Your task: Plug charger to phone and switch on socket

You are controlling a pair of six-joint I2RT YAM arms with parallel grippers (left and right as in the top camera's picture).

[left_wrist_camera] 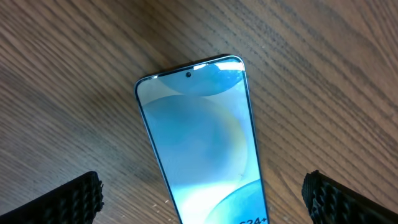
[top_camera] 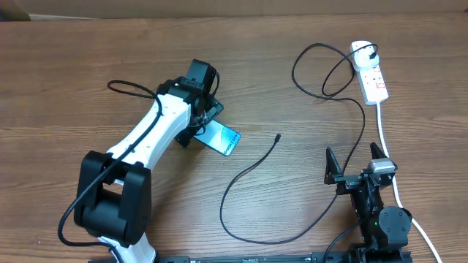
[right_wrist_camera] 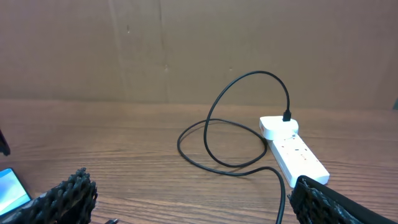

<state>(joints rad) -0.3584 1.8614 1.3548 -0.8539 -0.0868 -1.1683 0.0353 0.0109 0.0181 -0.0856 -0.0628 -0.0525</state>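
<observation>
Cyan-screened phone point(top_camera: 221, 139) lies flat near the middle of the desk point(top_camera: 73, 73), between the wide-spread fingers of the left hand point(left_wrist_camera: 202, 196), which grips nothing. The charger point(top_camera: 276, 139) has its connector tip loose just right of the phone, apart from it. Its plug sits in the socket point(top_camera: 369, 73) at the far right corner. The right hand point(top_camera: 353, 157) hovers open and empty by the near edge. Clamping the phone's long sides, port end clear, would probably steady it best.
</observation>
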